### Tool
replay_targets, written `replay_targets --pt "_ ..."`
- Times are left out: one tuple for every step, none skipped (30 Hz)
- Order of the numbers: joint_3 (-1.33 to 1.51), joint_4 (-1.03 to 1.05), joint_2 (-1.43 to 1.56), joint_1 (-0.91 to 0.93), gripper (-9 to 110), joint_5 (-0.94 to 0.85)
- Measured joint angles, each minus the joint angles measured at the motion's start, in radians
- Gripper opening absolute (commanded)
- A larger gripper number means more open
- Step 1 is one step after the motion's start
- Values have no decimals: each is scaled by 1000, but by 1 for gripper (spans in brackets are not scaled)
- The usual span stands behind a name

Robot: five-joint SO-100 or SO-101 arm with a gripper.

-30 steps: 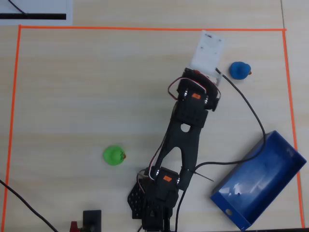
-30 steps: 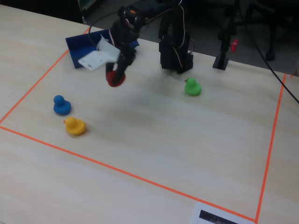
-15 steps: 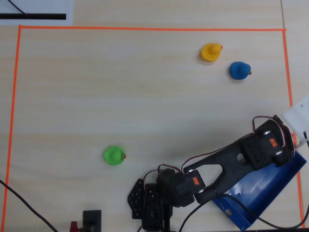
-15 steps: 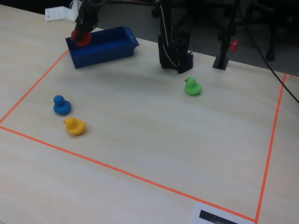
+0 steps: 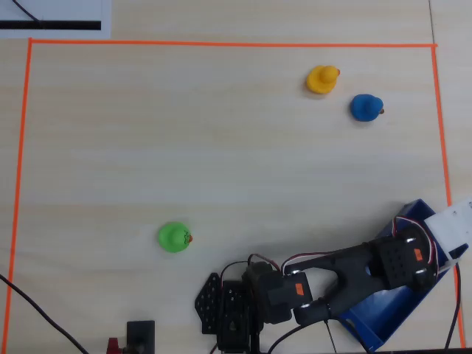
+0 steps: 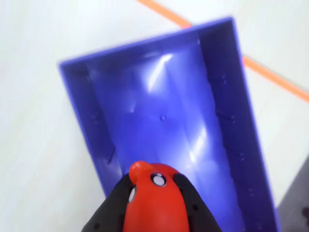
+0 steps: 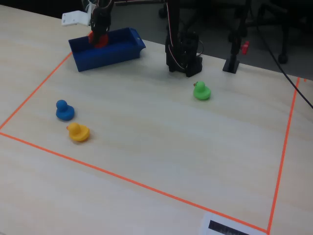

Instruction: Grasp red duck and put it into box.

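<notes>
Half a second back the gripper point(image 7: 99, 39) hung over the near end of the box point(image 7: 115, 52) in the fixed view, holding the red duck point(image 7: 98, 39) above the rim; now it has shifted inward and lower, so the duck sits within the box's outline, just over the floor. In the overhead view the arm has swung further toward the bottom edge and covers more of the box point(image 5: 404, 313) than it did.

The wrist view shows the black fingers point(image 6: 112, 208) pressed against both sides of the red duck point(image 6: 154, 205), its beak pointing up the picture, with the blue box point(image 6: 227, 92) floor beneath it. Whether the duck touches the floor cannot be told.

From overhead the duck and jaws are hidden under the arm. The green duck point(image 5: 174, 237), yellow duck point(image 5: 322, 79) and blue duck point(image 5: 366, 107) lie where they were, well apart from the box.
</notes>
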Motion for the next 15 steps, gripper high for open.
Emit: replay_targets --pt "6 -3 2 2 0 0" --pt "6 -3 2 2 0 0" --pt "6 -8 2 3 0 0" --pt "6 -15 2 3 0 0" --pt "6 -23 2 3 0 0" --pt "6 -32 2 3 0 0" --pt "6 -43 2 3 0 0" --pt "6 -55 2 3 0 0" --pt "6 -67 2 3 0 0" --pt "6 -78 2 3 0 0" --pt "6 -92 2 3 0 0" --pt "6 -106 -2 3 0 0" --pt "5 -124 -14 3 1 2" --pt "5 -141 -25 3 2 2" --pt "5 -158 -34 3 3 -2"
